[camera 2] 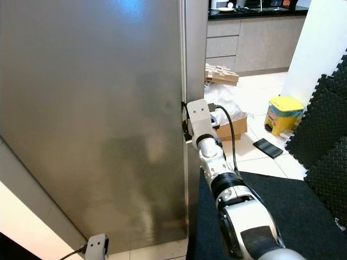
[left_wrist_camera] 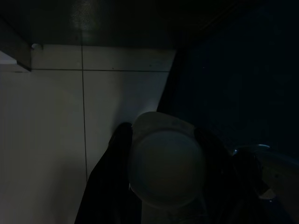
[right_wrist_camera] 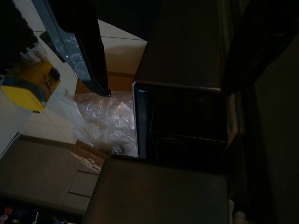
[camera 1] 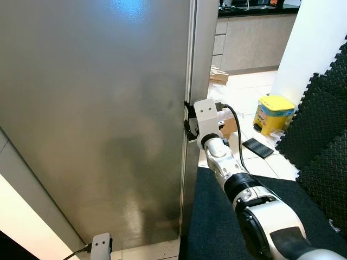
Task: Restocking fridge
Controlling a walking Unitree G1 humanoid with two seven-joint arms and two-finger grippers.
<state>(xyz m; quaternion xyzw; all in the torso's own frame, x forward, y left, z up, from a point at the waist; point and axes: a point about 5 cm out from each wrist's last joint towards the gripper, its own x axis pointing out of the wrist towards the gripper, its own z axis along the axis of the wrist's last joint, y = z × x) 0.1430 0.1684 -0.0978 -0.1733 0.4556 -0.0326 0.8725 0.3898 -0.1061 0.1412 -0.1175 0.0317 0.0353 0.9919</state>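
Right gripper (camera 1: 188, 123) hooked at fridge door (camera 1: 97, 119) edge, fingers spread around it | door closed ahead | risk: fingers slip off smooth steel, door stays shut.

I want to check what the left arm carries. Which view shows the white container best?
The left wrist view: the white container sits between the left gripper's black fingers, though dimly lit. The eye views catch the left wrist's housing at the bottom edge.
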